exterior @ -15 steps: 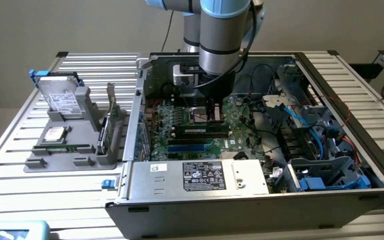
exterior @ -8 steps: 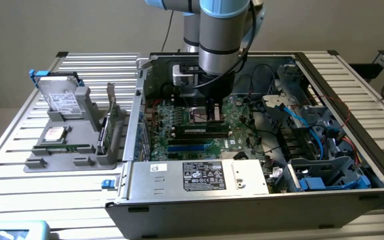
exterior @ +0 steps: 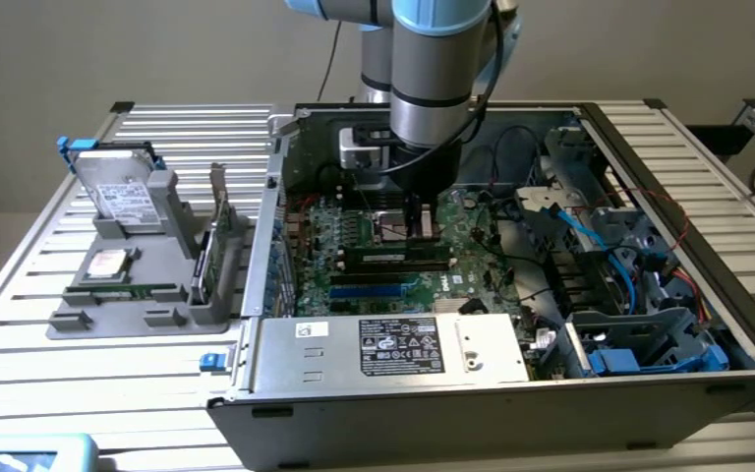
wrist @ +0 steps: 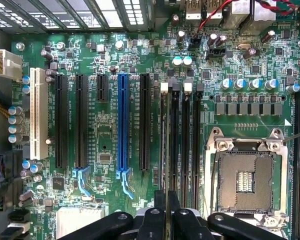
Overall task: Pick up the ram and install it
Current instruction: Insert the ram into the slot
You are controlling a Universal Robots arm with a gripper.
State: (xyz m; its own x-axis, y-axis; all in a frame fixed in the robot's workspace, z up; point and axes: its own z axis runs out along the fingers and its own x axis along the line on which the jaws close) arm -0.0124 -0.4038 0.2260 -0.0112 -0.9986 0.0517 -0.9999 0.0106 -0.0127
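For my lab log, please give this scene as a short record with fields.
jaws: shut on the ram, held edge-on
ram place: along the memory slots, next to the CPU socket
seated: cannot tell
arm: down inside the open case
outside case: hard drive on a grey rack, exterior view's left

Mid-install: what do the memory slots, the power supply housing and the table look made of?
Memory slots: apparently matte black moulded plastic, with white end clips. Power supply housing: bare sheet metal, dull grey sheen, stickers on it. Table: likely aluminium, pale slatted profiles with satin glare.
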